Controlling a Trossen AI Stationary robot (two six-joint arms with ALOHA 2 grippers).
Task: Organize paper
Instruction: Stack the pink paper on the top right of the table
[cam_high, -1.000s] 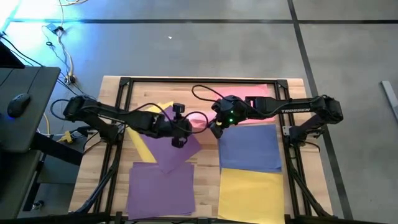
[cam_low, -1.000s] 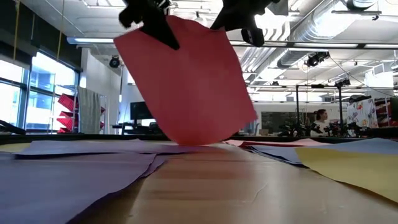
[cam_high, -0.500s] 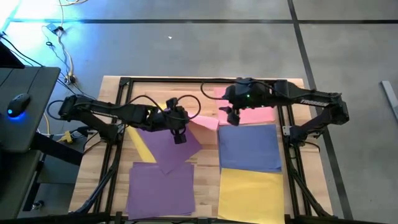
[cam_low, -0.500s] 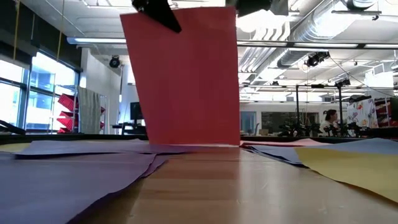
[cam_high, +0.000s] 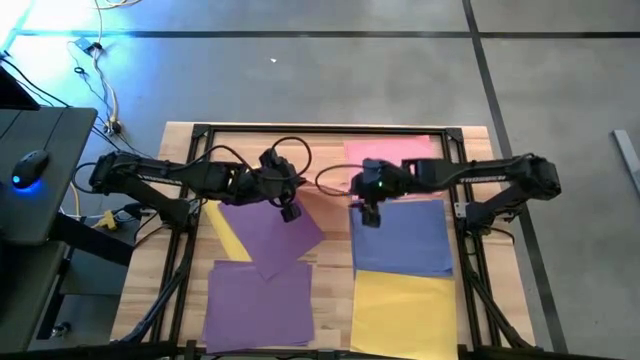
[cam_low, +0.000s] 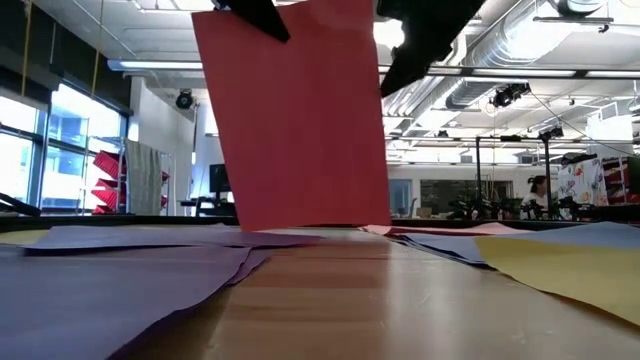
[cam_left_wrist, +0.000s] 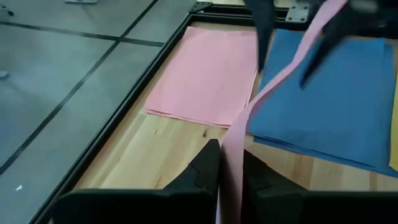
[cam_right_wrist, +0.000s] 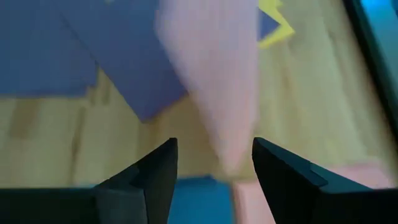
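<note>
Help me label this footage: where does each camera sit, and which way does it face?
High view: overhead, straight down on both arms; left gripper, right gripper.
Low view: table height, facing the room; the raised pink sheet fills it.
Left wrist view: looks past the left gripper clamping the sheet.
Right wrist view: looks between its open fingers.
All four share the pink sheet.
</note>
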